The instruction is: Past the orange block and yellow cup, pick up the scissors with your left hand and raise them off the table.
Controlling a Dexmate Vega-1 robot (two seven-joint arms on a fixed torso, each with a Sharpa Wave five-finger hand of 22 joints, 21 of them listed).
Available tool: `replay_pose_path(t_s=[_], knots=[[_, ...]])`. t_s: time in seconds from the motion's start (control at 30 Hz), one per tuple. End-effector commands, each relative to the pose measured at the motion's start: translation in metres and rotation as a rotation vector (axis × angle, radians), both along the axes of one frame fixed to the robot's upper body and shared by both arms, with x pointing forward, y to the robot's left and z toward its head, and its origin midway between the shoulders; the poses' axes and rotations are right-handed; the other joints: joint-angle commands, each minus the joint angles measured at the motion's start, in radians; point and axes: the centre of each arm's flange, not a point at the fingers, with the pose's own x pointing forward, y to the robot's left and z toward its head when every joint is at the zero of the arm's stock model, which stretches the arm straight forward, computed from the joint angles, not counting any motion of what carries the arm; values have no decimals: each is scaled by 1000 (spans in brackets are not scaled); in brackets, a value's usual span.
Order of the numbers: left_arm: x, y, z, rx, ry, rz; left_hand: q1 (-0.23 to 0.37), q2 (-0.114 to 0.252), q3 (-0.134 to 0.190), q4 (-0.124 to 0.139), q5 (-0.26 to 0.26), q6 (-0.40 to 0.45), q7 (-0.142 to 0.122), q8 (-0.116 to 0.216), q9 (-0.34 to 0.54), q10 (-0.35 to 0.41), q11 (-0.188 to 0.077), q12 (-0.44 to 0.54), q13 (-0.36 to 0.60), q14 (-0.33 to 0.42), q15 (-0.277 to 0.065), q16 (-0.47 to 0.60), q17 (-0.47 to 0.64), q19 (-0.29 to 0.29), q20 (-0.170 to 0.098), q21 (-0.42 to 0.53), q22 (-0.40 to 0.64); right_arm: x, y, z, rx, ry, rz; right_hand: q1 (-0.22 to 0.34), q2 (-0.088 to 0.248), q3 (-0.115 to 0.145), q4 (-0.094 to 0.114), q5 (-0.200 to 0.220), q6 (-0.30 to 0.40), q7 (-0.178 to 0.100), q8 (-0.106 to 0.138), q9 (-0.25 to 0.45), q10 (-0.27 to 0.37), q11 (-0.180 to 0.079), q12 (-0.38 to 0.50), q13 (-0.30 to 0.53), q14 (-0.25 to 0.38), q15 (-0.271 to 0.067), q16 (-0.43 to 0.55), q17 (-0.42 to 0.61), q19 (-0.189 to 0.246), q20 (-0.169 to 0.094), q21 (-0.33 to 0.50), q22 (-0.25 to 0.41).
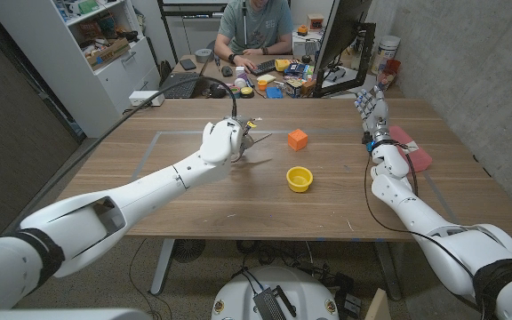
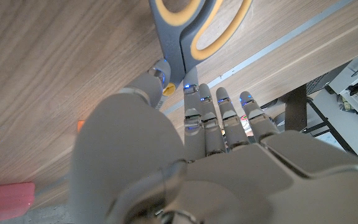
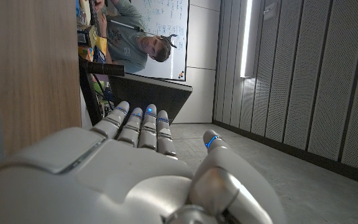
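Scissors: the grey-and-yellow-handled scissors [image 1: 248,133] sit in the left hand, to the left of the small orange cube-shaped block and the yellow cup as seen from the robot; in the head view they appear lifted above the wooden table [image 1: 194,191], with a shadow below. The left wrist view shows the handle loops [image 2: 191,28] against the wood grain.
Left hand: the white left hand [image 1: 222,140] has its fingers curled around the scissors; in the left wrist view the thumb and fingertips [image 2: 190,90] pinch the grey handle.
Orange block: the small orange cube-shaped block [image 1: 298,139] stands on the table just right of the scissors, apart from them.
Yellow cup: the round yellow cup [image 1: 300,179] stands upright, nearer the robot than the block.
Right hand: the right hand [image 1: 372,108] is at the table's right side with fingers extended and slightly apart, holding nothing.
Pink object: a flat pink object [image 1: 412,147] lies beside the right wrist.
Person: a person [image 1: 254,27] sits at a cluttered desk behind the table.
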Motion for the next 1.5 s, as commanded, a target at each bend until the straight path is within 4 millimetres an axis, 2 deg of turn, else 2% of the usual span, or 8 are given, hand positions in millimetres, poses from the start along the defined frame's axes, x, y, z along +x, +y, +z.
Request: replay_pose_path(t_s=[0.03,0.27,0.43,0.73,0.9,1.2,1.37,1.5], knots=[[-19,6,43,6,-14,-14,59,51,20,14,0,254,-23,89,46,9,-3,-1,3,2,6,-2,0,-2,4,5,4,-5,2,7,-7,-10,-8,-10,-4,-4,-2,3,4,-7,-4,5,6,1,1,2,-2,4,1,3,-6,2,0,3],[-33,8,80,-29,10,-61,59,51,22,14,-1,254,-23,89,49,11,0,-2,4,3,6,-2,0,-4,4,5,4,-8,3,10,-2,-19,-12,-10,-4,-5,-3,4,4,-7,-4,5,5,1,1,2,-2,6,1,3,-6,5,0,3],[-62,9,110,7,-103,-89,58,51,23,15,-2,253,-23,89,50,11,2,-3,4,3,8,-2,0,-4,4,5,4,-10,3,14,1,-29,-10,-10,-4,-5,-3,4,4,-7,-4,5,6,0,1,2,-2,5,1,3,-6,6,0,3],[-96,9,154,63,-214,-113,57,52,26,15,-4,250,-22,89,54,12,11,-4,4,6,19,-2,0,-10,5,3,4,-13,5,18,-10,-37,-11,-10,-3,-5,-4,5,4,-7,-4,5,7,2,1,2,-1,6,1,3,-8,8,0,3],[-112,10,176,41,-140,-175,57,52,28,15,-5,250,-22,89,57,15,14,-5,3,7,25,-3,0,-11,6,3,4,-15,6,21,-17,-38,-8,-9,-3,-6,-5,5,4,-6,-4,5,7,2,1,2,-1,7,1,3,-8,2,0,3],[-146,11,203,83,-227,-251,56,51,31,15,-7,248,-22,89,61,9,23,-9,3,6,32,-4,0,-13,8,2,5,-18,9,23,-28,-31,2,-8,-4,-6,-6,6,5,-5,-3,5,10,4,2,2,2,8,3,2,-17,-6,-3,3],[-157,13,219,114,-292,-229,55,52,33,16,-7,244,-22,88,63,6,22,-11,3,7,31,-4,0,-12,4,3,5,-18,11,27,-39,-36,9,-8,-4,-7,-7,6,6,-3,-3,5,9,4,2,2,11,5,6,2,-23,-8,-5,3],[-160,13,222,119,-309,-224,53,53,33,17,-8,242,-22,88,64,7,22,-12,3,8,28,-4,0,-11,3,4,5,-18,12,29,-46,-38,10,-8,-4,-7,-7,7,7,-3,-3,5,9,4,2,2,12,5,6,2,-28,-7,-6,3]])
